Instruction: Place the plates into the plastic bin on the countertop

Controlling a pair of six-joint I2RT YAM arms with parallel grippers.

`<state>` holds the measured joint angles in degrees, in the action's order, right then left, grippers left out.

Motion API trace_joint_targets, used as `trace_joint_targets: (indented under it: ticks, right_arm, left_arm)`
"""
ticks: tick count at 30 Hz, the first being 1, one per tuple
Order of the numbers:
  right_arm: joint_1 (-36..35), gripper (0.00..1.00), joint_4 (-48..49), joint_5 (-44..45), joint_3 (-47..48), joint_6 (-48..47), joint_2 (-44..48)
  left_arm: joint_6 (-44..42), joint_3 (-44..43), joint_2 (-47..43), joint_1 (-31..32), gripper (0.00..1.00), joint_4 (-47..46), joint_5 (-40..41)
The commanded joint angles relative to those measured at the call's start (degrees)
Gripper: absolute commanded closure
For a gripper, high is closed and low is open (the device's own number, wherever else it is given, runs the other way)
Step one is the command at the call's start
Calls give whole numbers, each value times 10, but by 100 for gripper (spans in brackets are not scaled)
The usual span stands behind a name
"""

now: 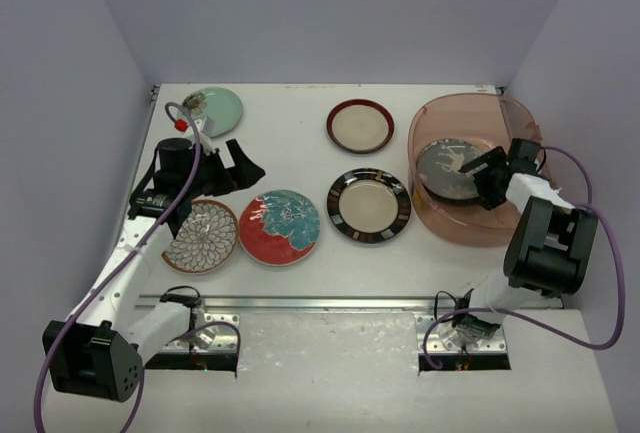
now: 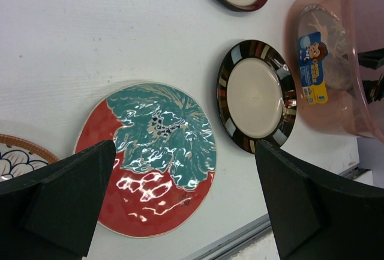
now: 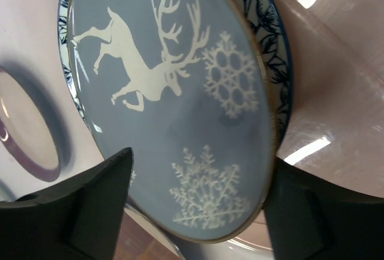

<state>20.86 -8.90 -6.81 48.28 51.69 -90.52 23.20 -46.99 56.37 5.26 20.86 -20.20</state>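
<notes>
Five plates (image 1: 369,205) on one countertop (image 1: 290,153), left and centre, two more plates (image 1: 447,166) stacked in one plastic bin (image 1: 440,118), right of frame

plastic bin (image 1: 447,227) wall hems right gripper (image 1: 479,183); above open

A glossy glaze is seen on the red-teal floral plate (image 2: 153,158), a smooth sheen on the grey deer plate (image 3: 174,92). The plastic bin (image 1: 470,231) is shown translucent and shiny; the counter (image 1: 290,103) is matt white, edged in metal.
</notes>
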Motion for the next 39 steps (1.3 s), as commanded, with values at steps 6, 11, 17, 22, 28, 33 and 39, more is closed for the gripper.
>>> trace_joint_targets:
  ticks: [6, 11, 17, 22, 28, 33, 39]
  right_arm:
    - [-29, 5, -103, 45, 124, -30, -30]
    - [-50, 1, -167, 105, 142, -39, 28]
    - [-58, 1, -180, 141, 143, -51, 108]
    - [-59, 1, -172, 82, 166, -71, 125]
    - [-101, 1, -152, -63, 176, -104, 137]
    - [-245, 1, -112, -84, 203, -161, 242]
    - [-477, 1, -139, -51, 210, -204, 257]
  left_arm:
    - [-4, 8, 3, 0, 0, -20, -6]
    - [-6, 6, 12, 0, 0, -18, -6]
    - [-14, -1, 30, 1, 0, -1, 16]
    - [-12, -6, 33, 2, 0, 5, 29]
    - [-6, -7, 22, 3, 0, 16, 66]
    - [21, -44, 15, 2, 0, 53, 187]
    - [45, -67, -45, 2, 0, 71, 315]
